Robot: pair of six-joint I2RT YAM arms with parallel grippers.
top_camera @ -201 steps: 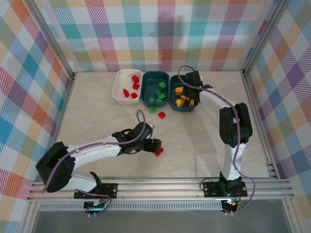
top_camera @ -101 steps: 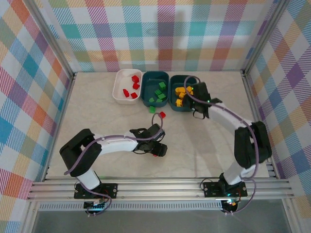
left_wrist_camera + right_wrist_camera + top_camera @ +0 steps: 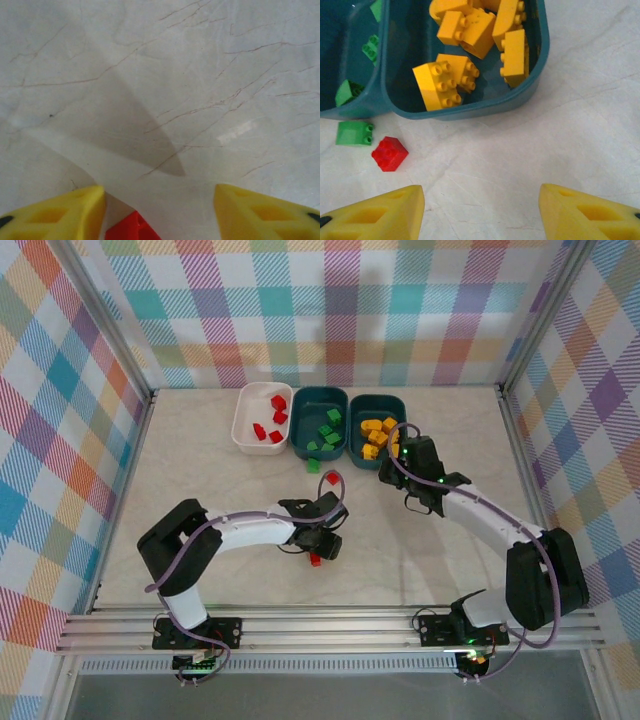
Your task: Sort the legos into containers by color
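The white bin (image 3: 250,430) holds red legos, the middle teal bin (image 3: 320,450) green ones, and the right teal bin (image 3: 382,467) yellow ones. A loose green lego (image 3: 313,466) and a red lego (image 3: 333,478) lie just in front of the bins. Another red lego (image 3: 316,559) lies mid-table at my left gripper (image 3: 325,544). In the left wrist view that red lego (image 3: 132,229) sits between the open fingers, close to the left one (image 3: 60,210). My right gripper (image 3: 481,212) hangs open and empty over bare table, just short of the yellow bin (image 3: 470,111); the green lego (image 3: 354,133) and red lego (image 3: 389,153) lie to its left.
Aluminium rails frame the table (image 3: 200,480), with checked walls behind and at the sides. Both arms reach into the middle, about a hand's width apart. Open tabletop lies at the left and the far right.
My right gripper has drawn back from over the yellow bin toward the near side. The left arm has swung its elbow right while its gripper stayed by the red lego.
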